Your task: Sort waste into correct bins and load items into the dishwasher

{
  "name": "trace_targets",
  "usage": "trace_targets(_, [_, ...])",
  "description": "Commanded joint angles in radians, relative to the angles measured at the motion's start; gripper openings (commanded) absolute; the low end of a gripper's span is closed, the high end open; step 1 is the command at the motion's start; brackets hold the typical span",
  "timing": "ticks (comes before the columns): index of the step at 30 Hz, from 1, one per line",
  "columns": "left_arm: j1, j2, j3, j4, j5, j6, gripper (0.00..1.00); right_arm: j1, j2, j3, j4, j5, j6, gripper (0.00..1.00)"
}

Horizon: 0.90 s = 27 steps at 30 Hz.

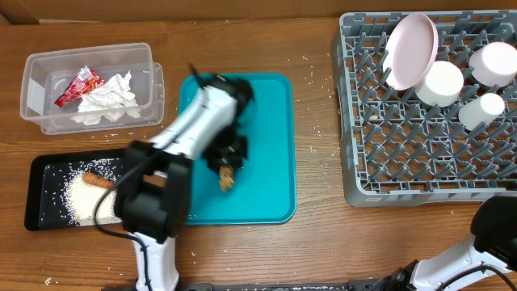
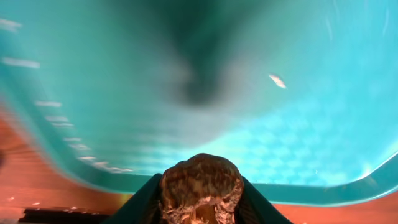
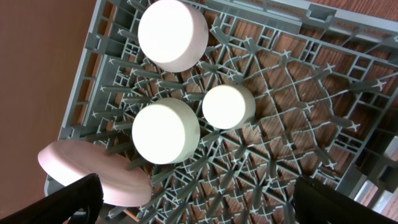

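The left end effector (image 2: 200, 208) clamps the brown food scrap (image 2: 200, 180) over the teal tray (image 2: 311, 112), a release there seemingly next, while the right end effector (image 3: 202, 202) gapes empty above the dish rack (image 3: 292, 112).

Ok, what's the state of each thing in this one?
left gripper: shut on brown food scrap, over the teal tray
right gripper: open, above the dish rack
plate: on edge in dish rack
bowls: both base-up in dish rack
cup: base-up in dish rack
clear tub: holds napkin and red wrapper
black tray: holds rice and carrot
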Motion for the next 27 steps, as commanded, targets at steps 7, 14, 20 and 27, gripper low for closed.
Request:
trace_targets(7, [0.425, -0.174, 0.173, -0.068, -0.086, -0.010, 0.45, 0.002, -0.005, 0.003, 0.002, -0.006, 0.004, 1.00])
trace_targets(14, [0.690, -0.176, 0.165, -0.073, -0.032, -0.013, 0.45, 0.002, -0.005, 0.003, 0.002, -0.006, 0.004, 1.00])
trace_targets(20, [0.710, -0.176, 0.140, -0.029, 0.199, 0.132, 0.42, 0.002, -0.005, 0.003, 0.002, -0.006, 0.004, 1.00])
trace_targets(27, [0.498, -0.175, 0.100, 0.046, 0.174, 0.170, 0.48, 0.002, -0.005, 0.003, 0.002, -0.006, 0.004, 1.00])
